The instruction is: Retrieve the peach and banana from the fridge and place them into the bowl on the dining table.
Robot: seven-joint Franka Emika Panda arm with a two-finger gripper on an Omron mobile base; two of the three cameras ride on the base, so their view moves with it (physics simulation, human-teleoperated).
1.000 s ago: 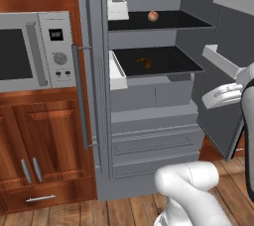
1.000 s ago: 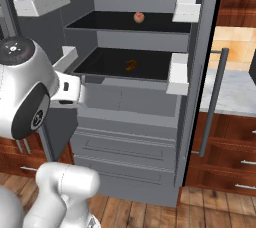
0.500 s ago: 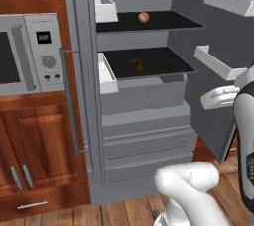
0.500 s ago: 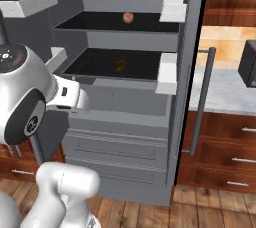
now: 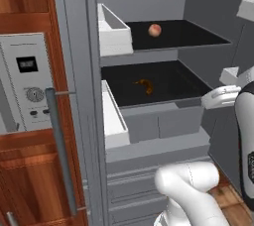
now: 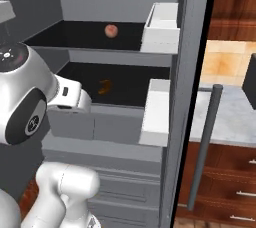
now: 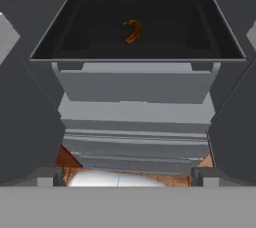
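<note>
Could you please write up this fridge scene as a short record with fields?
fridge: doors open, black shelves showing
peach: on the upper shelf, towards the back
banana: on the lower shelf, lying alone
door bins: white, on both open doors
gripper: open, holding nothing, facing the lower shelf from outside
fruit taken out: none yet

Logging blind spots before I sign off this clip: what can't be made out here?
- Fridge top: cut off by the upper edge in both base views.
- Banana: small and dark on the lower shelf; its exact pose is unclear.
- Peach: too small to tell its surface.
- Fridge floor drawers: hidden by the arm, left base view.
</note>
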